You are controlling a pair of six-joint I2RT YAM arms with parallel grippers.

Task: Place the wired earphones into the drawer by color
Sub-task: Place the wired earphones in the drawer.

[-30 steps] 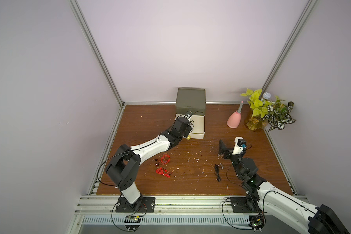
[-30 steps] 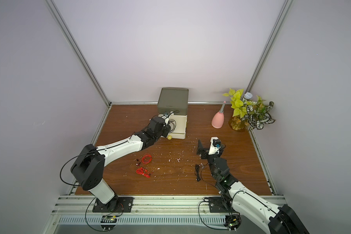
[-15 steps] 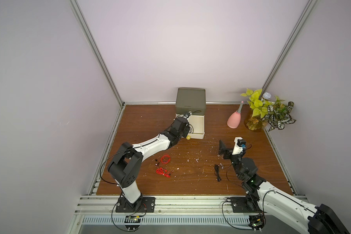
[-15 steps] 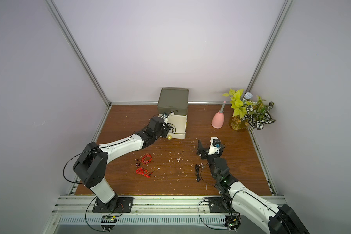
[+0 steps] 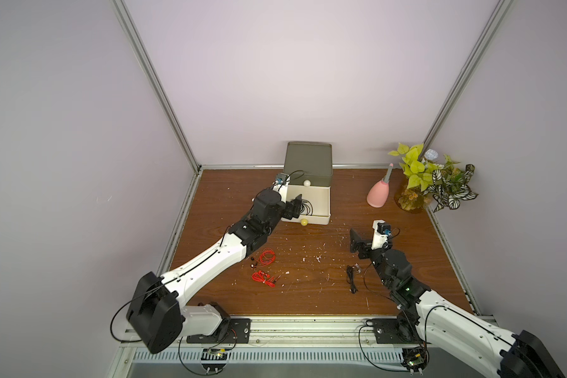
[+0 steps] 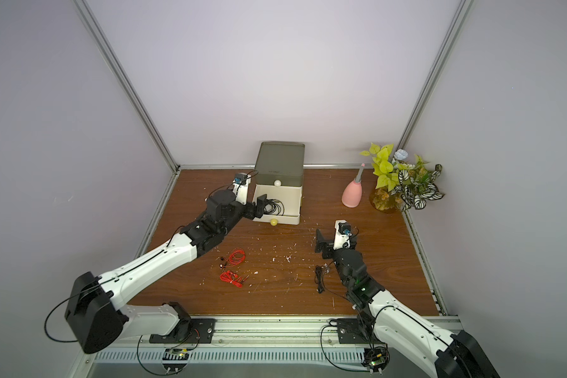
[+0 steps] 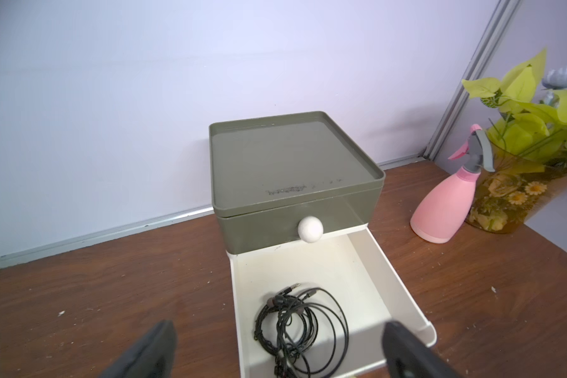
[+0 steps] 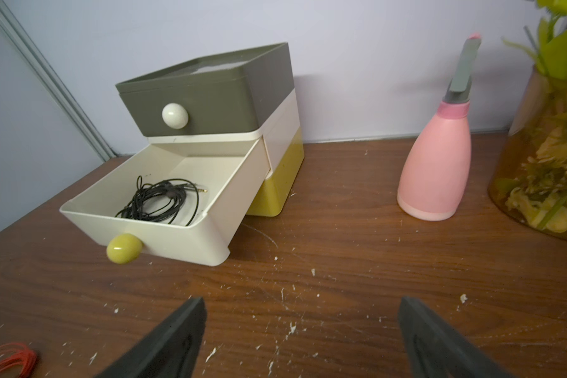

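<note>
- The drawer box stands against the back wall. Its olive top drawer and yellow bottom drawer are pushed in, so their contents are hidden.
- The cream middle drawer is pulled out. A tangle of black earphones lies on its floor; the number of bundles cannot be told.
- The left gripper hovers over that drawer's front part, jaws spread wide, gripping nothing.
- The right gripper is also spread wide and empty, above the table.
- On the table, outside the drawers, lie one red bundle, another red bundle just beside it, and a lone black bundle near the right arm.
- An amber vase holds leafy plants.
</note>
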